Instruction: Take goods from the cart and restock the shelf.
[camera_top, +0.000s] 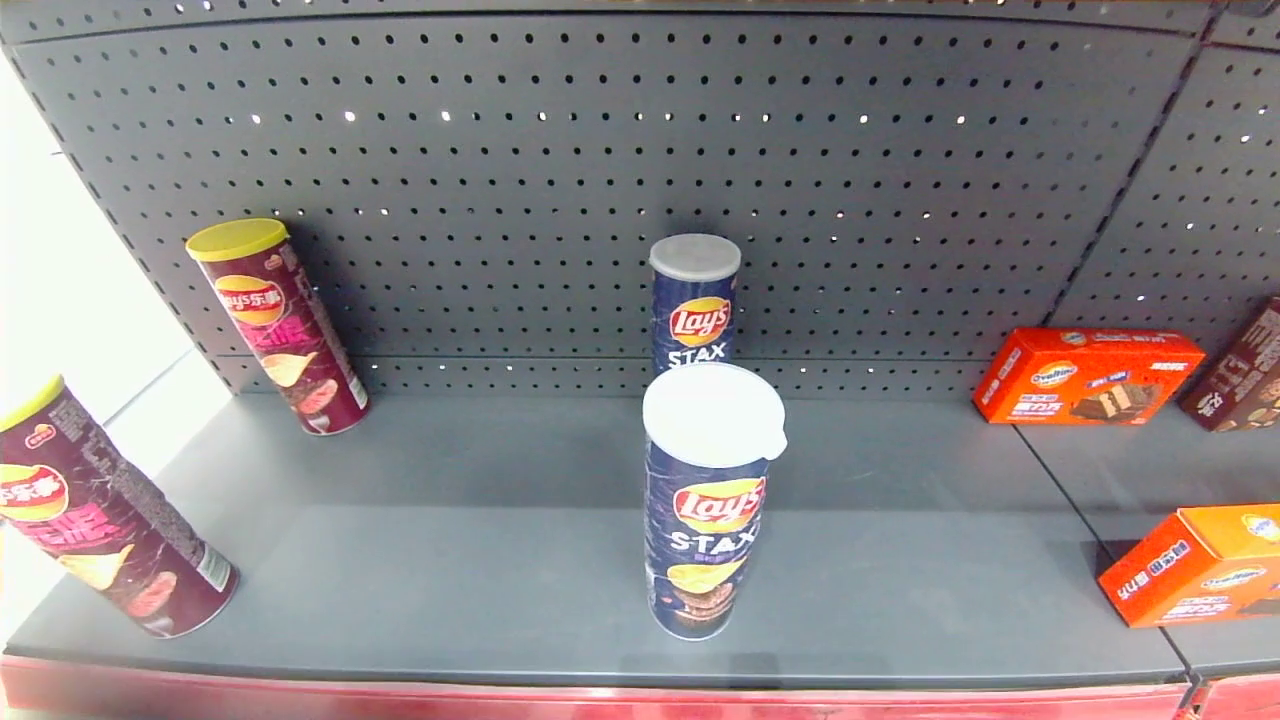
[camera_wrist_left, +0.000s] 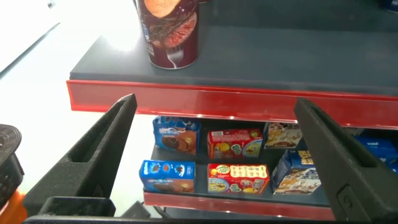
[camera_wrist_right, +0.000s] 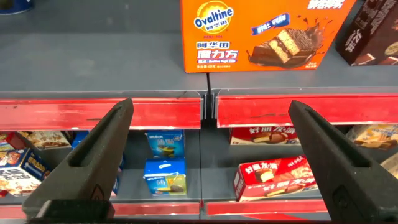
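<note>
Two navy, logo-labelled tubes on shelf: front tube, rear tube

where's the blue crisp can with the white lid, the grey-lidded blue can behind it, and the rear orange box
white-lidded blue can (camera_top: 705, 530): head view, label middle
grey-lidded blue can (camera_top: 697, 320): head view, label
rear orange box (camera_top: 1080, 392): head view, front face

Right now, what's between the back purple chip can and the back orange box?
In the head view, the back blue chip can stands upright between the purple chip can and the orange box.
</note>
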